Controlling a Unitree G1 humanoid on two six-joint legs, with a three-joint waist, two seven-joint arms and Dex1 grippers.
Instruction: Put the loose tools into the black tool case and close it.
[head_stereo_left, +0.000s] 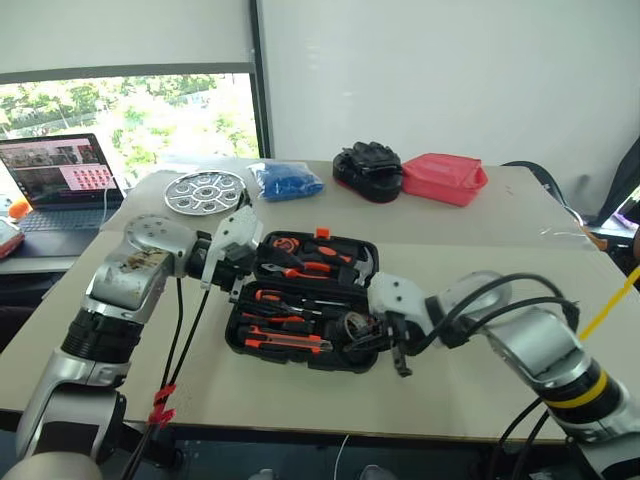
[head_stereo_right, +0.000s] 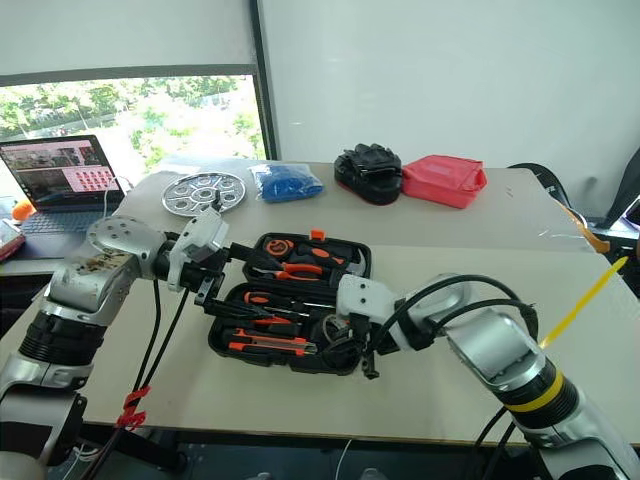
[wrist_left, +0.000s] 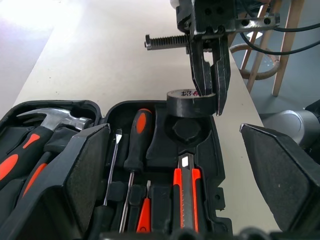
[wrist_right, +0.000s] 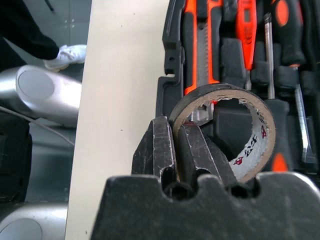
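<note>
The black tool case (head_stereo_left: 232, 335) lies open in the middle of the table, with orange-and-black tools set in its slots. Among them are a utility knife (wrist_left: 185, 185), a long screwdriver (wrist_left: 137, 145) and a hammer (wrist_left: 55, 117). My right gripper (head_stereo_left: 385, 345) is shut on the wall of a round dark tape roll (wrist_left: 187, 104). It holds the roll just above a round recess (wrist_left: 187, 131) at the case's near right corner. My left gripper (head_stereo_left: 240, 275) stands open at the case's left edge, near the hinge, with nothing between its fingers (wrist_left: 85, 170).
At the back of the table are a round silver tray (head_stereo_left: 204, 191), a blue bag (head_stereo_left: 285, 180), a lumpy black bundle (head_stereo_left: 370, 168) and a pinkish-red container (head_stereo_left: 445, 178). A laptop (head_stereo_left: 55, 180) stands on a side desk at the far left.
</note>
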